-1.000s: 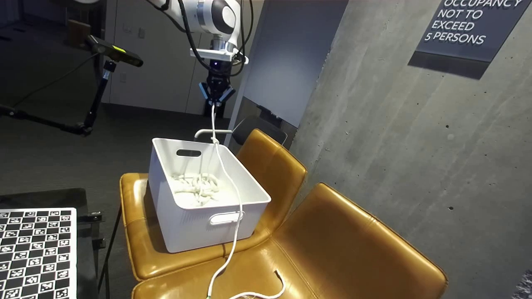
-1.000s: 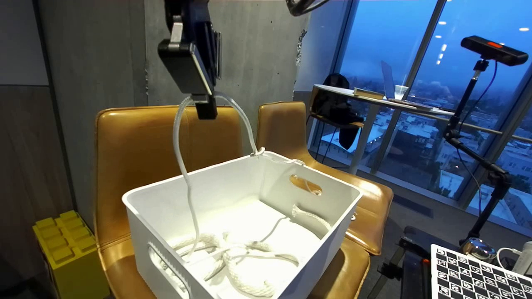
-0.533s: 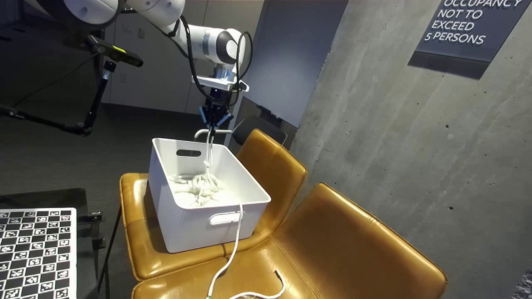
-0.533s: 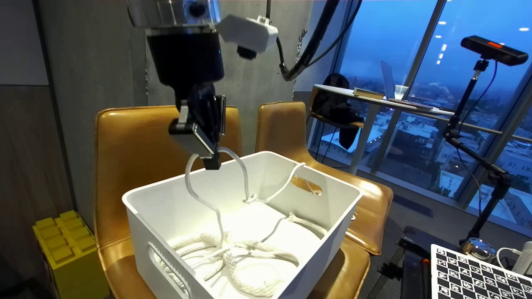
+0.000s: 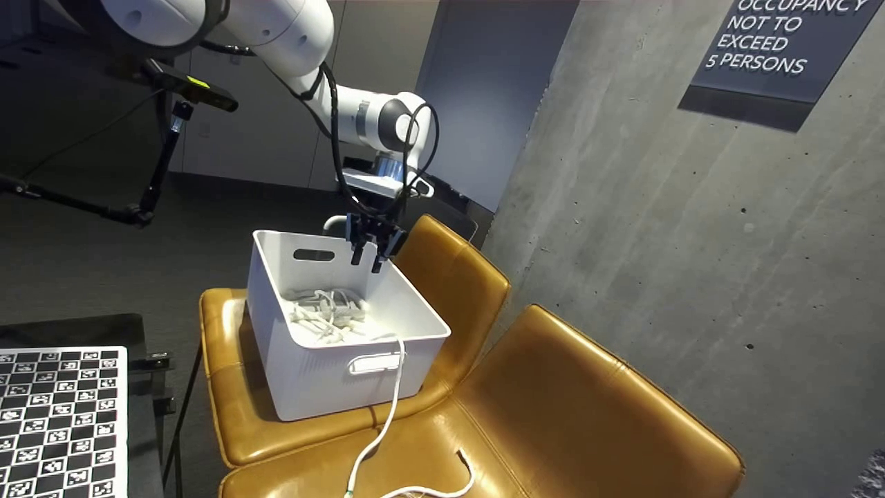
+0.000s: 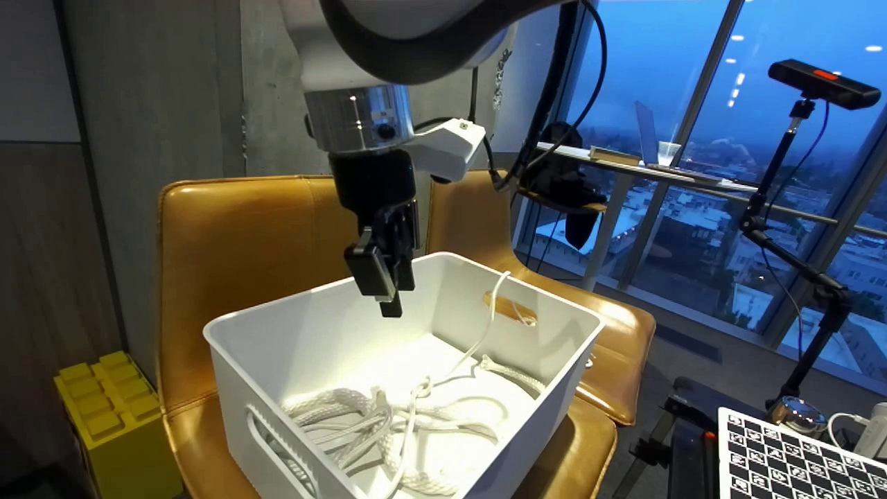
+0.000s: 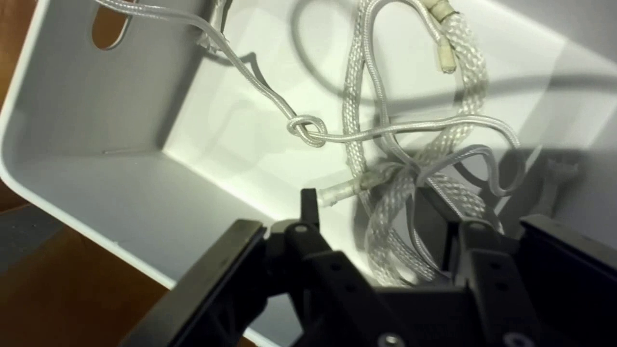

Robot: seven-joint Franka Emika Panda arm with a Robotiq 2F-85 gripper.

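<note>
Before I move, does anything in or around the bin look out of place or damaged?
Yes. The thin white rope hangs over the rim of the white bin onto the next tan chair, which looks odd because its other part lies inside. It also has a knot. One thick rope end inside looks frayed.

a laptop (image 6: 646, 128) and a cup (image 6: 667, 153) stand on a table (image 6: 578, 153) near tall windows (image 6: 644, 55).

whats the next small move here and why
Probably ease the open hand towards where the thin cord leaves the bin: its jaws stand apart, gripping nothing, and part of the cord runs outside, over a chair.
</note>
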